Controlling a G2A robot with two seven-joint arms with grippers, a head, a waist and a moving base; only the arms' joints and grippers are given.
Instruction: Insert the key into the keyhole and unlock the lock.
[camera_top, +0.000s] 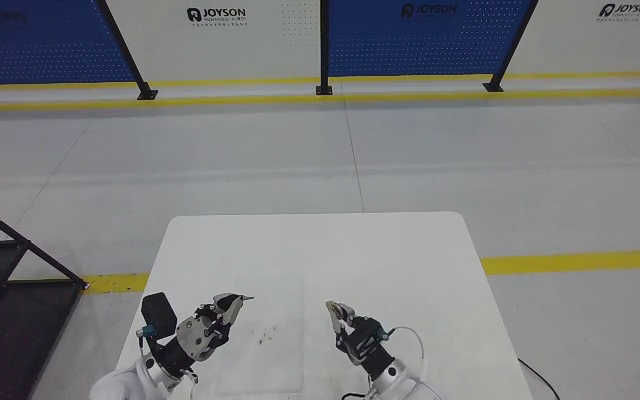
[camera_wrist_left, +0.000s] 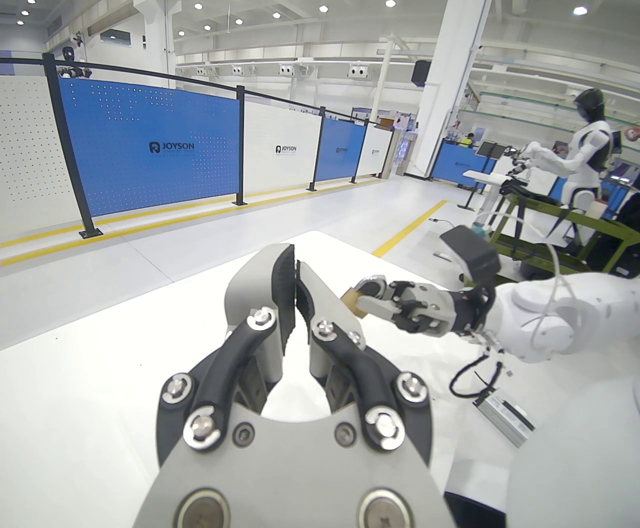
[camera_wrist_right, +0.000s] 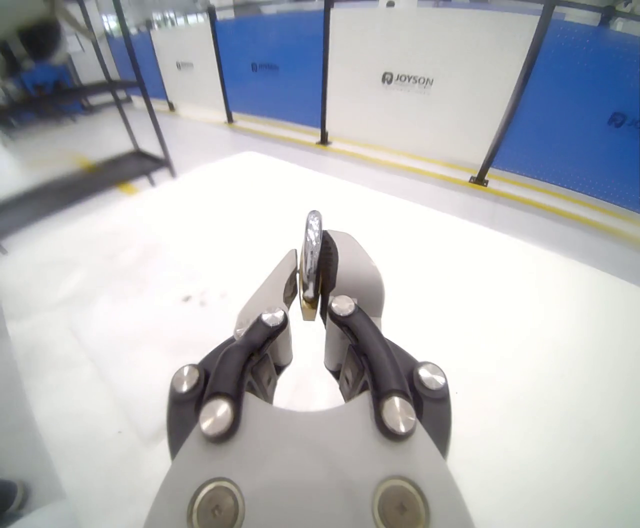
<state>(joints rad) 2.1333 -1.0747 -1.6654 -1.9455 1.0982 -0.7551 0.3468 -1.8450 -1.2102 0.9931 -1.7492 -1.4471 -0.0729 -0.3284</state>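
We see a white table (camera_top: 400, 250), right gripper (camera_wrist_right: 311, 272) near 5 o'clock, fingers clamped on the lock (camera_wrist_right: 312, 245), shackle poking past them, left gripper (camera_wrist_left: 294, 272) near 7 o'clock, fingers pressed together, dark smudges (camera_top: 268, 335) between them, black rack (camera_top: 30, 265) at 9 o'clock.

We see a white table (camera_top: 400, 250) with faint dark smudges (camera_wrist_right: 195, 298), a blue-and-white fence (camera_top: 250, 40) behind yellow floor lines (camera_top: 400, 98), and a black rack (camera_wrist_right: 100, 172) near the table.

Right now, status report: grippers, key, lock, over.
Left gripper shut on key. Right gripper shut on lock. Key not yet inserted; nothing between them.
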